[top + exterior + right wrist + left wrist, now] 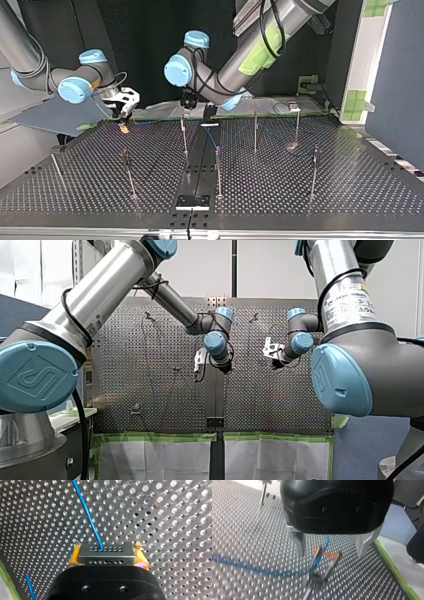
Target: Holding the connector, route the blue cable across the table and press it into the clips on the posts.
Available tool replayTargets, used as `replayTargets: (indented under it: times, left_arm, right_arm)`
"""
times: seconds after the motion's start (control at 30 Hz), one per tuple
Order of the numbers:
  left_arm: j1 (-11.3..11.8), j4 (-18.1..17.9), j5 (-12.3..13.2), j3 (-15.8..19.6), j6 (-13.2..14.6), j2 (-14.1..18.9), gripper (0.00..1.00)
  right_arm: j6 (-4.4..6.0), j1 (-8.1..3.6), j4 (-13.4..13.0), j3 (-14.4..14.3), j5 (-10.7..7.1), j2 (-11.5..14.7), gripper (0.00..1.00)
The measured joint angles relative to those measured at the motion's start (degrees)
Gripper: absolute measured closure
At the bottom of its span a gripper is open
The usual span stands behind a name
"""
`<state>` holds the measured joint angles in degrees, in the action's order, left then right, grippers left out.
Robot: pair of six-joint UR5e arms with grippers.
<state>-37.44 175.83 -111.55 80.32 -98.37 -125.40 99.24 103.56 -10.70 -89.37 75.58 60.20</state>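
Note:
In the right wrist view my right gripper is shut on a grey connector, its yellow pads pressing on both ends. The blue cable leaves the connector and runs off over the perforated plate. In the left wrist view my left gripper stands open, with metal fingers on either side of a clip post. The blue cable runs through that clip. In the top view my right gripper hangs at the far left and my left gripper is near the far middle.
Several thin posts stand on the perforated table, among them one near the middle, one at the top view's right and one at its left. Green tape marks the table's edge beside my left gripper.

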Motion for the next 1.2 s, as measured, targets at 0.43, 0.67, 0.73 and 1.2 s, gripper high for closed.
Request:
replayTargets:
  times: [0.43,0.67,0.73,1.2]
  left_arm:
    - [-5.8,-5.4,-2.0,-0.9,-3.6,-1.5,0.00]
    - [-7.4,-5.5,-2.3,-4.1,-4.2,-4.9,0.00]
    - [-7.4,-5.3,-2.4,-5.1,-4.6,-5.9,0.00]
    - [-5.6,-5.4,-2.4,-11.9,-6.4,-8.2,0.00]
  right_arm:
    - [-0.31,-0.91,0.8,0.0,-0.24,0.1,1.00]
    - [-0.58,-1.46,1.8,0.0,-0.25,1.1,1.00]
    - [-0.60,-1.53,2.1,0.0,-0.25,1.6,1.00]
    - [-1.22,-1.28,3.2,-0.2,-0.25,2.4,1.00]
